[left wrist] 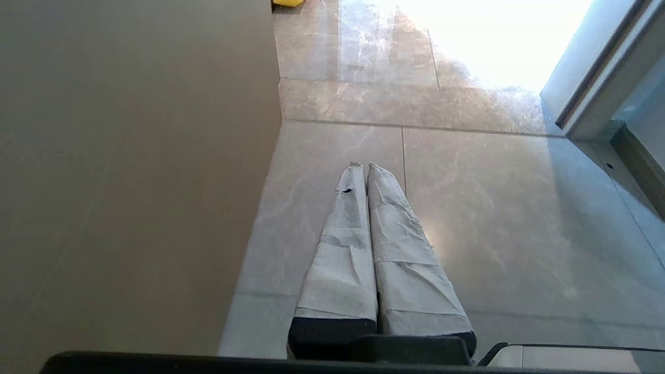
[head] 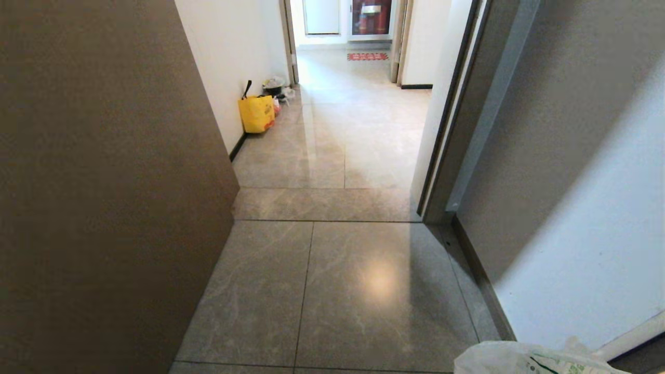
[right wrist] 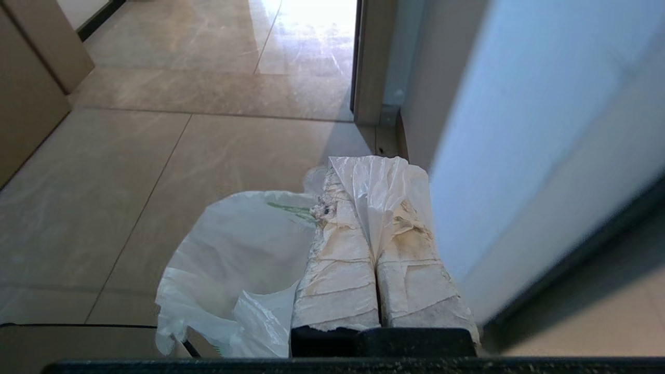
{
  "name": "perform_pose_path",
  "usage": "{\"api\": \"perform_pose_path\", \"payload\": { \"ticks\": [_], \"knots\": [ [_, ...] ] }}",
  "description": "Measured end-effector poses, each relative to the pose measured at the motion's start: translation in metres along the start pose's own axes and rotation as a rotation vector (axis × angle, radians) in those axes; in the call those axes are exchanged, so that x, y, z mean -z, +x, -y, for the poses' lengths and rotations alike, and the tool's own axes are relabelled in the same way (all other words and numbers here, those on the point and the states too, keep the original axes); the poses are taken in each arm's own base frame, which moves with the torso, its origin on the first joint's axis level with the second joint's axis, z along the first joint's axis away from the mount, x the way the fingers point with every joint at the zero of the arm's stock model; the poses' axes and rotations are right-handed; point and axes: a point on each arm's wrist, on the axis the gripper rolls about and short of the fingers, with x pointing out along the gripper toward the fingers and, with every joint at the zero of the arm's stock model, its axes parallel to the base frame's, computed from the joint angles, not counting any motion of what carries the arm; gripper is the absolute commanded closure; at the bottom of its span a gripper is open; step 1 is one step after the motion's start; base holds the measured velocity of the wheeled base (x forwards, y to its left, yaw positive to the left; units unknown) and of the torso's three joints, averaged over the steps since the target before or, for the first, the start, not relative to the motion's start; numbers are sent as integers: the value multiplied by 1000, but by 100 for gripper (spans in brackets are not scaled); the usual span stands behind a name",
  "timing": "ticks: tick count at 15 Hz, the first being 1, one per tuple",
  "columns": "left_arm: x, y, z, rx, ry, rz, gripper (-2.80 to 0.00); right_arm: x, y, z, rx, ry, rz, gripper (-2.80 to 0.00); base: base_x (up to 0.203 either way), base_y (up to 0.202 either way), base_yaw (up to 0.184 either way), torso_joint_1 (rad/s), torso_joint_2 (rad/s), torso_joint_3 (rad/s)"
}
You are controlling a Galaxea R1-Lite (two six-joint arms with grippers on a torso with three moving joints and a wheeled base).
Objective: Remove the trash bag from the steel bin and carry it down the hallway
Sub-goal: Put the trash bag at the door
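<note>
The trash bag [right wrist: 234,259] is held by the right gripper [right wrist: 371,208], whose taped fingers [right wrist: 337,270] are pressed together on a fold of the thin white film; the fold is draped over the fingertips, and the rest of the bag, with its green print, hangs slack beside and below them. A pinch on the upper film appears to have been chosen so that the bag dangles free of the floor and can be carried without being dragged. In the head view only the top of the bag [head: 524,358] is seen, at the bottom edge, close to the white wall [head: 582,228] on the robot's right. The left gripper [left wrist: 366,171] is closed on nothing, its wrapped fingers [left wrist: 343,249] touching along their length, and it is kept idle above the tiles, well apart from the bag. The hallway [head: 337,156] of glossy marbled tiles lies ahead of the bag, between a brown panel [head: 104,182] and a grey door frame [head: 452,130]. A yellow tote [head: 256,113] stands far beyond the bag, against the left wall. The steel bin is not seen in any view, so the removal is judged done and the carrying to be the step in hand.
</note>
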Motion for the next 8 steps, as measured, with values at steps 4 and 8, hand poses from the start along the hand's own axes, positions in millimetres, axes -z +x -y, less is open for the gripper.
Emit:
{"api": "perform_pose_path", "payload": {
  "ticks": [4,8],
  "knots": [
    [0,0,0,0,0,-1,0,0,0,0,0,-1,0,0,193,0,0,4,3,2],
    [0,0,0,0,2,-1,0,0,0,0,0,-1,0,0,151,0,1,4,1,2]
  ]
}}
